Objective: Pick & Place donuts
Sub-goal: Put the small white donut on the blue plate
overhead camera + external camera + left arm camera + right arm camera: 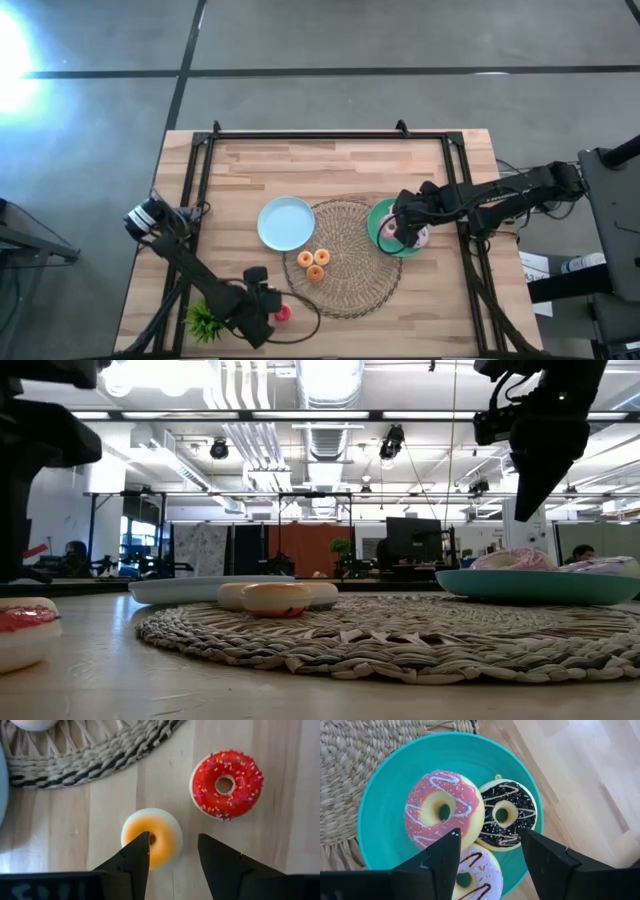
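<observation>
Small donuts left, big ones plated

Left gripper (172, 857) is hovering released over the orange donut (152, 837) beside the red donut (226, 784); right gripper (490, 857), released, is hanging above three donuts (443, 809) already on the green plate (385, 785).

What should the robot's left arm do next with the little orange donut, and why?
Probably lower the left tool a bit and close on the small orange donut. Its fingers are open, the donut lies on the bare wood just ahead of them, slightly toward one finger, so a small sideways nudge may help first. The red sprinkled donut lies apart from it. The right tool hovers open over the teal plate.
</observation>
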Available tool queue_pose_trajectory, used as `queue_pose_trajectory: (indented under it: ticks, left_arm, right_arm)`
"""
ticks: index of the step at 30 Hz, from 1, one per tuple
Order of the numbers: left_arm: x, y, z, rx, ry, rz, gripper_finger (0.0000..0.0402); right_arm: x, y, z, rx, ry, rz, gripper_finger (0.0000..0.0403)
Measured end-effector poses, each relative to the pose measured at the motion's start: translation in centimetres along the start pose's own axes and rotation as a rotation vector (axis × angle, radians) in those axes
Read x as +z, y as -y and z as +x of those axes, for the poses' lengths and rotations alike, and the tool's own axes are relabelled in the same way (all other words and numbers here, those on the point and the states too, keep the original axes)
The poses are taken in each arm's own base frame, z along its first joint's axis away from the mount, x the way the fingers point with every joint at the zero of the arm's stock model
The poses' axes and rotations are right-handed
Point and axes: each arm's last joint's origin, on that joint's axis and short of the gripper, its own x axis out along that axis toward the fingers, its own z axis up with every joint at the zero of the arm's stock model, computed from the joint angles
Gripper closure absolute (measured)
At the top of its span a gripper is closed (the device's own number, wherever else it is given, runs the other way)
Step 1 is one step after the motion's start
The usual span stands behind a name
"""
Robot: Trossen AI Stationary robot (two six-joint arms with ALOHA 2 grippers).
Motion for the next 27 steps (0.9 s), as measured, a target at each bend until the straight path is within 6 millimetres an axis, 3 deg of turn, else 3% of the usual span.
queue_pose_trajectory:
  ticks: [7,16,19,22,27]
  left_arm:
    - [-0.3,0.3,2.0,0.029,-0.053,0.002,0.0278]
    - [-0.2,-0.4,2.1,0.032,-0.079,-0.125,0.0392]
    - [0.6,-1.4,0.7,-0.003,-0.065,-0.189,0.0398]
    - [1.8,-3.0,-2.0,-0.088,-0.011,-0.242,0.0400]
    - [4.9,-7.2,-6.7,-0.383,0.171,-0.371,0.0401]
  right_arm:
    - [0.0,0.0,0.0,0.003,0.003,0.005,0.0202]
    - [0.2,-0.2,-0.2,0.026,0.024,0.006,0.0202]
    - [0.9,-0.6,-0.6,0.121,0.090,-0.052,0.0202]
    - [2.0,-1.7,-1.3,0.307,0.194,-0.192,0.0202]
    - [4.2,-3.7,-2.5,0.529,0.482,-0.473,0.0202]
